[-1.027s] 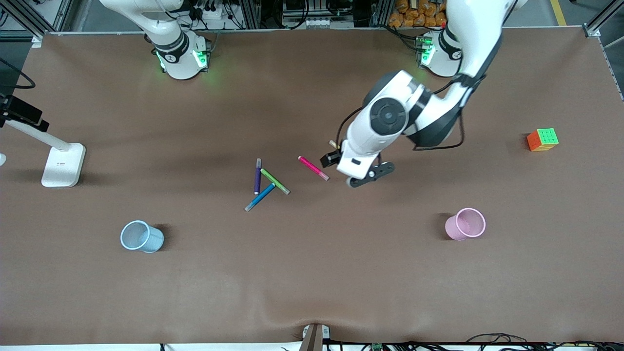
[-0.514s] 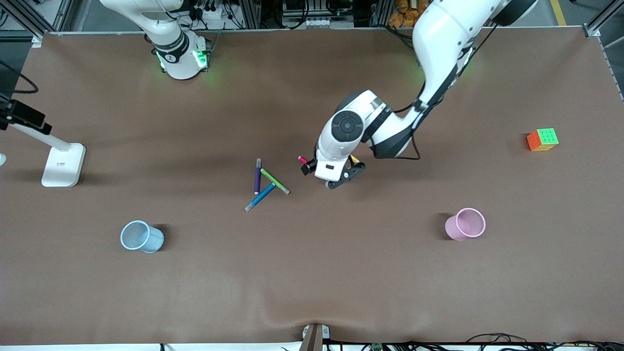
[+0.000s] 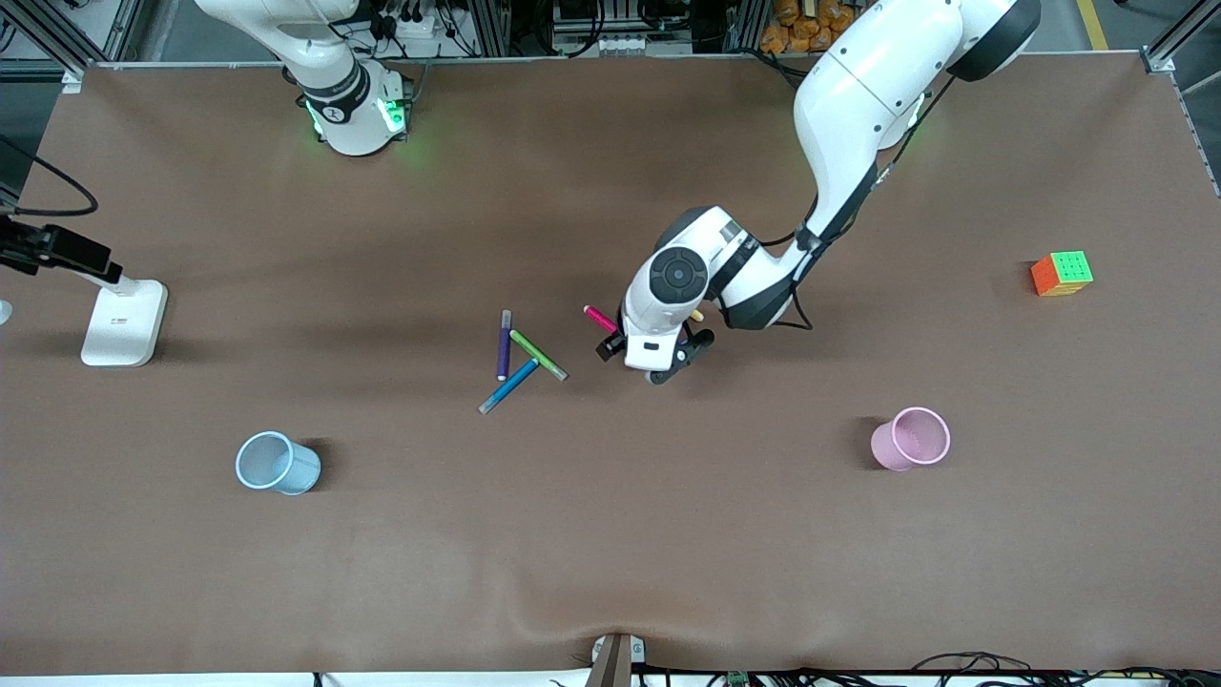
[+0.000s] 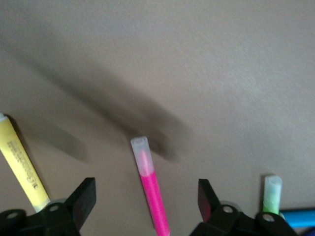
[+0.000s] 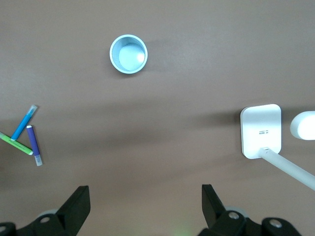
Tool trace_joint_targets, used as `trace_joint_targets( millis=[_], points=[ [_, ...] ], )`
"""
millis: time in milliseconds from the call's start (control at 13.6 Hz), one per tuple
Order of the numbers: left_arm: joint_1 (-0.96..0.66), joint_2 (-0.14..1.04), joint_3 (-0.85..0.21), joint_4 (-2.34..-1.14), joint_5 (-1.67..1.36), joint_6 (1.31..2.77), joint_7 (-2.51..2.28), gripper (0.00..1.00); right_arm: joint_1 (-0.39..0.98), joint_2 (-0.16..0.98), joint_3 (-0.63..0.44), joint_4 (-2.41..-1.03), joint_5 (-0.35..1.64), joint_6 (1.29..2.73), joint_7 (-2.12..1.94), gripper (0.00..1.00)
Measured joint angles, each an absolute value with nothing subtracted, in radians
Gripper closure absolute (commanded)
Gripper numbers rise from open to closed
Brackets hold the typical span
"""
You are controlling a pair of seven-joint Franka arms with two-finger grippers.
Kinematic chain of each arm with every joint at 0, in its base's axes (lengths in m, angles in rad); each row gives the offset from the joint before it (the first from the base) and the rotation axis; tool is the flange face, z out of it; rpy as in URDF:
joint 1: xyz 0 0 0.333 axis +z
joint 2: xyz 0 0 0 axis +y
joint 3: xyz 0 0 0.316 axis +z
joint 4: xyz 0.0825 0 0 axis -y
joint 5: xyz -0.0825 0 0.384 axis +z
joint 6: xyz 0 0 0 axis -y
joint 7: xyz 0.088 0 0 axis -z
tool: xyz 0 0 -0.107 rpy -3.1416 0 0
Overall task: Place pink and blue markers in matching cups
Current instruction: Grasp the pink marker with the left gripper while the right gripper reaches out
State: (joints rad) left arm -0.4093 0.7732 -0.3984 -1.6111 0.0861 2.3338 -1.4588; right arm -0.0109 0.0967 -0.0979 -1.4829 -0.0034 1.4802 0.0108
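The pink marker [image 3: 599, 318] lies on the table mid-way between the arms. My left gripper [image 3: 651, 359] is low over it and open. In the left wrist view the pink marker [image 4: 150, 189] lies between the two fingers [image 4: 84, 195], untouched, and the left gripper [image 4: 146, 197] is empty. The blue marker [image 3: 508, 385] lies nearer the right arm's end, touching the green marker [image 3: 539, 355]. The blue cup [image 3: 277, 463] stands toward the right arm's end, the pink cup [image 3: 911, 438] toward the left arm's end. My right gripper [image 5: 145, 204] waits open, high over the table, seeing the blue cup [image 5: 128, 54].
A purple marker [image 3: 503, 345] lies beside the green one. A yellow marker [image 4: 22, 167] lies beside the pink one, partly under the left hand. A colour cube [image 3: 1061, 273] sits at the left arm's end. A white stand [image 3: 124, 322] is at the right arm's end.
My left arm has swung toward the right arm's end and lowered, from beside the pink marker to over it, its fingers now on either side. The markers and cups have not moved.
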Motion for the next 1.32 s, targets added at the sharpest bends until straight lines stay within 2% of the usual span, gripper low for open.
trace_joint_targets(
  millis=[147, 440, 587, 807, 1100, 1247, 1320],
  points=[
    [-0.406, 0.781, -0.394, -1.611, 0.086, 2.338, -1.459, 0.25, -0.011, 0.128, -0.099, -1.487, -0.004, 1.476, 0.011, 0.00],
    [-0.405, 0.797, -0.387, -1.612, 0.086, 2.339, -1.459, 0.29, -0.015, 0.261, -0.101, -1.485, -0.005, 1.485, -0.039, 0.00],
    [-0.405, 0.802, -0.387, -1.612, 0.086, 2.340, -1.459, 0.33, -0.017, 0.271, -0.102, -1.480, -0.005, 1.484, -0.055, 0.00],
    [-0.405, 0.807, -0.387, -1.612, 0.086, 2.342, -1.459, 0.46, -0.016, 0.269, -0.097, -1.466, -0.004, 1.482, -0.068, 0.00],
    [-0.405, 0.812, -0.387, -1.612, 0.086, 2.343, -1.460, 0.51, 0.012, 0.270, -0.085, -1.464, -0.001, 1.508, -0.004, 0.00],
    [-0.406, 0.813, -0.387, -1.612, 0.086, 2.344, -1.460, 0.58, 0.033, 0.273, -0.084, -1.464, 0.008, 1.513, 0.103, 0.00],
    [-0.406, 0.813, -0.387, -1.612, 0.086, 2.344, -1.460, 0.70, 0.045, 0.277, -0.084, -1.464, 0.028, 1.514, 0.163, 0.00]
  ],
)
